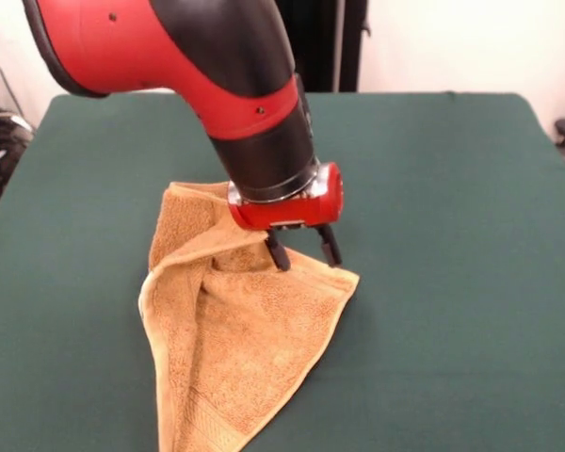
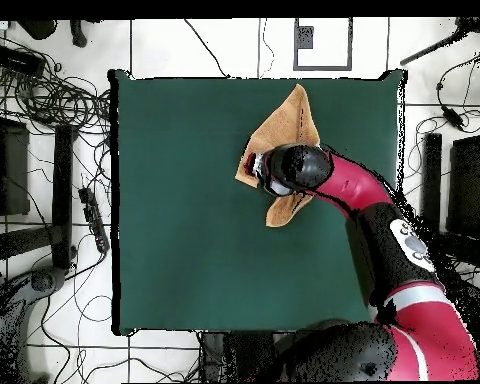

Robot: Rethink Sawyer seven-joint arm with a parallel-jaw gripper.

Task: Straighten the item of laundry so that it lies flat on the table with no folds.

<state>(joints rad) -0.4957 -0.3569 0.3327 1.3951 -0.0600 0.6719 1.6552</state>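
Note:
The orange-tan towel (image 1: 235, 358) lies crumpled on the green table (image 1: 452, 188), folded over itself into a rough triangle, with one end reaching the near edge. My gripper (image 1: 309, 262) hangs just above the towel's far right corner, fingers apart and empty; the left finger (image 1: 278, 252) is at a raised fold. In the overhead view the towel (image 2: 287, 125) lies at the table's (image 2: 184, 200) upper right, and the arm hides its middle. The gripper (image 2: 256, 168) sits over the towel's left edge there.
Green cloth stretches wide to the left and right of the towel in the front view. In the overhead view, cables (image 2: 54, 95) and dark equipment (image 2: 9, 165) lie on the floor beyond the table's left edge, and more gear (image 2: 469, 170) stands to the right.

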